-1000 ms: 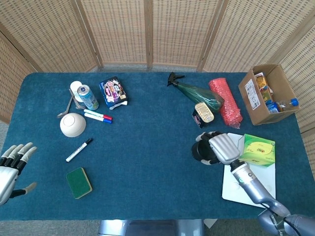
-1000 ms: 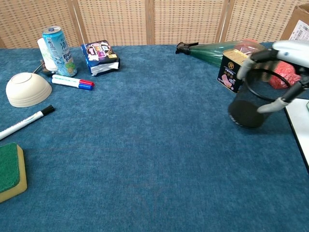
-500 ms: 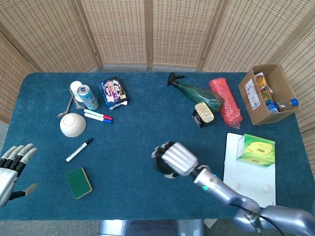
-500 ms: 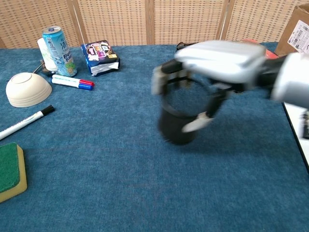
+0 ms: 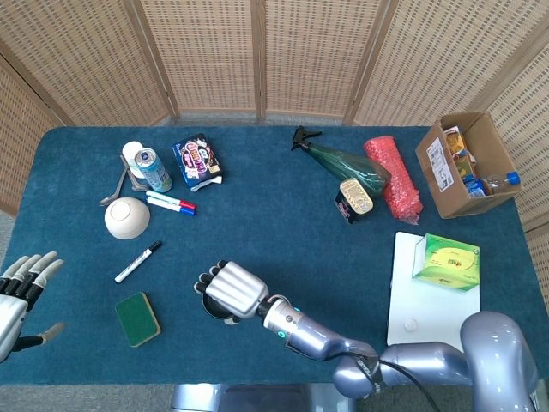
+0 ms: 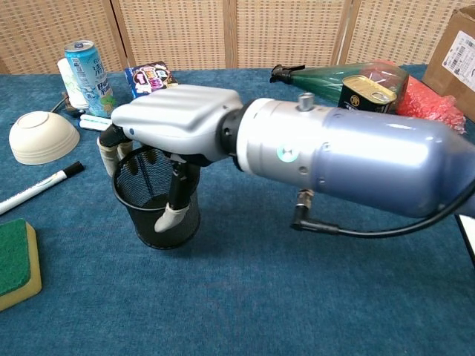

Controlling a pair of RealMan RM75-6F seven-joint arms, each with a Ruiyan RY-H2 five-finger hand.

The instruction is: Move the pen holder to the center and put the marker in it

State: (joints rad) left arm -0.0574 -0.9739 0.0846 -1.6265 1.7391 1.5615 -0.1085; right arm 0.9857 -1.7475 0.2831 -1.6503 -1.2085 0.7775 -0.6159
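Note:
The black mesh pen holder (image 6: 157, 202) is held just above the blue cloth at the left-centre front. My right hand (image 6: 175, 122) grips it from above, fingers over the rim and thumb down its front wall. In the head view the right hand (image 5: 230, 290) hides most of the pen holder (image 5: 220, 314). A white marker with a black cap (image 5: 138, 262) lies on the cloth to the holder's left, and the chest view shows this marker (image 6: 41, 188) too. My left hand (image 5: 21, 287) hovers at the table's left edge with its fingers spread, holding nothing.
A white bowl (image 5: 127, 217), a drink can (image 5: 153, 170), red and blue markers (image 5: 170, 202) and a snack bag (image 5: 198, 160) sit at the back left. A green sponge (image 5: 138, 318) lies front left. A spray bottle (image 5: 343, 160), a tin (image 5: 354, 197), a cardboard box (image 5: 463, 163) and a white board (image 5: 429, 313) stand at the right.
My right hand has carried the pen holder from the right side, near the white board, leftwards across the table to the left-centre front. The left hand has stayed put.

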